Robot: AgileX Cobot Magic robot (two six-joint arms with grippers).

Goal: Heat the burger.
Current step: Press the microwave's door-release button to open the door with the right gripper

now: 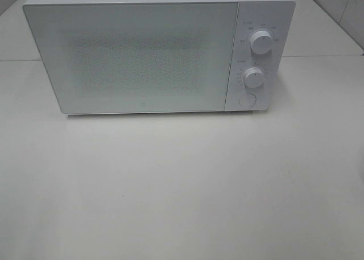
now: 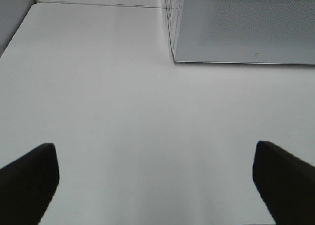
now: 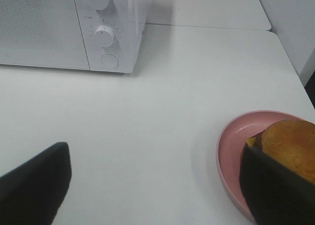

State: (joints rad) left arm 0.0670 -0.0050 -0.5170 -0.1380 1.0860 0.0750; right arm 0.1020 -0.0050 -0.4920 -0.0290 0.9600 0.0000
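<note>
The left fingers (image 2: 29,180) stand spread as wide as they go, with only bare white bench (image 2: 123,97) between them and nothing in their hold. Ahead of them is the lower corner of the microwave (image 2: 246,28).

The right fingers (image 3: 34,180) are likewise wide apart and grip nothing. One of them lies across the view of the burger (image 3: 293,146), hiding part of it; I cannot tell whether it touches the bun. The burger sits on a pink plate (image 3: 229,141) on the bench (image 3: 172,102), well apart from the microwave (image 3: 49,28) and off toward its control side.

From the high camera, the microwave (image 1: 131,55) stands at the back of the bench (image 1: 182,186) with its door shut. Two knobs (image 1: 261,42) and a round button (image 1: 247,100) run down its right panel.
</note>
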